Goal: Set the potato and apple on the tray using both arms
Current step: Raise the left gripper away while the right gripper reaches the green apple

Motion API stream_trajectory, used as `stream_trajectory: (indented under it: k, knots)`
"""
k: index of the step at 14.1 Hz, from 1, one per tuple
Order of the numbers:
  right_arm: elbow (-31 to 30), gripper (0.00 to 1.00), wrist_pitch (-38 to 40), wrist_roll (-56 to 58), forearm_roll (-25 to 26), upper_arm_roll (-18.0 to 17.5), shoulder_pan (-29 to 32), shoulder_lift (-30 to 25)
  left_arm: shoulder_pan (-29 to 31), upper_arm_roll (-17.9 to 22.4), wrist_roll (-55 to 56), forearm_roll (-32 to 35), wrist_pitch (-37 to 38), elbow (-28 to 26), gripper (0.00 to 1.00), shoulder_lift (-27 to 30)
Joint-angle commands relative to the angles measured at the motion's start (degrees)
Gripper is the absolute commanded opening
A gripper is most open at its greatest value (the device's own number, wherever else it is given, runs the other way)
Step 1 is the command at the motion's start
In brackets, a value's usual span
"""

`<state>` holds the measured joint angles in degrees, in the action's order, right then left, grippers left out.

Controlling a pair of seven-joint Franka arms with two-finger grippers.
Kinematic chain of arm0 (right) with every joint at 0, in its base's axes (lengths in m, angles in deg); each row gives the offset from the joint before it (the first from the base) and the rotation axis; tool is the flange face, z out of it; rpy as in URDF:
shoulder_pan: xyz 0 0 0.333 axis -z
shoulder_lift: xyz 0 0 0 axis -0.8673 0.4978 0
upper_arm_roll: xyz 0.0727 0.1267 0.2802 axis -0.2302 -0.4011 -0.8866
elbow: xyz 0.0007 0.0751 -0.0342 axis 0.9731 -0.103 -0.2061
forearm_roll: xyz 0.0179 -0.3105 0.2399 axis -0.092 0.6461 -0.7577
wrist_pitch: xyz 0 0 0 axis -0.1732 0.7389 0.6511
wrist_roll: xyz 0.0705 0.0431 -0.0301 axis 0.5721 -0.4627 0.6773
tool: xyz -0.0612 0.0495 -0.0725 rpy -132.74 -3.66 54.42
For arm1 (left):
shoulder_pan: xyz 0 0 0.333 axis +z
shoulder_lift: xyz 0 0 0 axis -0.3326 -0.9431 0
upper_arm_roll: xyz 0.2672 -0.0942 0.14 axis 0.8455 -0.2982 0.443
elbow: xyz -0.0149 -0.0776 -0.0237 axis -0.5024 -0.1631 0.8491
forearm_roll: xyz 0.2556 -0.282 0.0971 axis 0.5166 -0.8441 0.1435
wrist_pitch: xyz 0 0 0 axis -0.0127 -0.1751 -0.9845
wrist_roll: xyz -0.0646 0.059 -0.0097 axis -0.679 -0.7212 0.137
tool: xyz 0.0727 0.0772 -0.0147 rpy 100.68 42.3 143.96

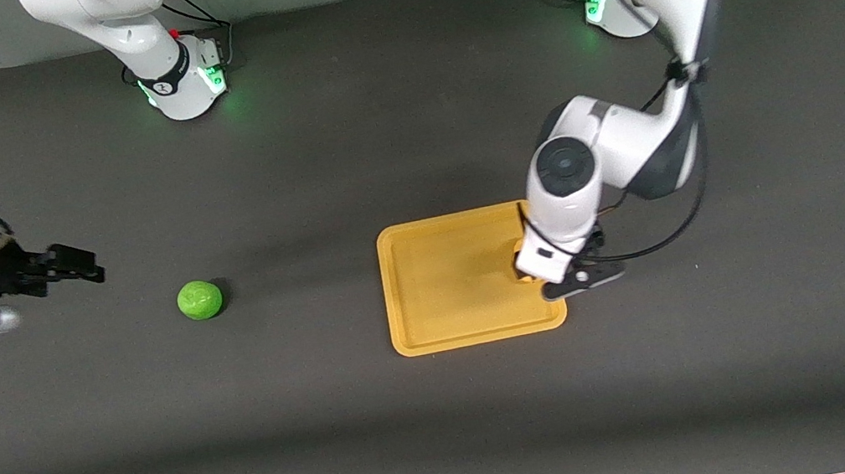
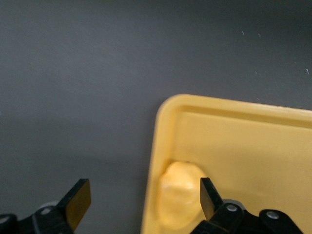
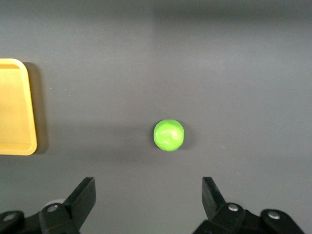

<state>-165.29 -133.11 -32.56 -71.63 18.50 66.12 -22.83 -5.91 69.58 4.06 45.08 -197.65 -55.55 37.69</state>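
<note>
1. Left wrist view shows the left gripper (image 2: 139,197) with its fingers (image 2: 78,201) spread wide and gripping nothing. The potato (image 2: 178,195) lies below them in the tray (image 2: 234,117), tucked against a rim about midway along a short side and released.
2. In the front view, the left gripper (image 1: 564,275) hangs well above the tray's (image 1: 446,280) edge toward the left arm's end of the table, and the wrist hides most of the potato.
3. The right gripper (image 3: 148,202) has its fingers (image 3: 83,197) apart and empty. It hovers over bare table (image 1: 454,435) toward the right arm's end, and the apple (image 3: 169,135) lies ahead of it, clear of both fingers.
4. The apple (image 1: 200,299) sits on the table between the right gripper (image 1: 84,269) and the tray, well apart from each.
5. By this reading, the potato half is done and the apple half is not yet begun.
6. Little risk for the left arm: its fingers are well above the potato, so a sideways pull-out should not nudge it or drag the light tray.
7. Risks for the right arm: the apple is round and glossy, so an off-centre pinch could squirt it out and send it rolling; a low approach could knock it away first.
8. If both arms meet over the tray, they could collide, so the left arm should clear out first.
</note>
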Motion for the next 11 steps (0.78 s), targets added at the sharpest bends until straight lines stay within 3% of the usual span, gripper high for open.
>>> stream_trajectory:
  k: [1, 5, 7, 11]
  knots:
    - [-10.1, 0.97, -8.6, 1.1, 0.0, 0.4, -1.1, -1.7, 5.2, -0.5, -10.4, -2.0, 6.4, -1.7, 1.0, 6.3]
    - [-27.2, 0.97, -29.7, 1.0, 1.7, 0.5, -3.1, -1.8, 13.1, -0.4, -25.7, -4.6, 14.9, -2.2, 1.0, 12.6]
    - [-28.0, 0.97, -31.3, 0.6, 2.0, 0.5, -3.1, 1.2, 18.4, -0.4, -33.2, -4.7, 17.7, -3.0, 1.0, 16.4]
    - [-28.5, 0.97, -34.0, 0.3, 5.6, 2.1, -2.5, 7.0, 23.2, -0.3, -37.4, -6.1, 20.1, -4.4, 1.0, 22.8]
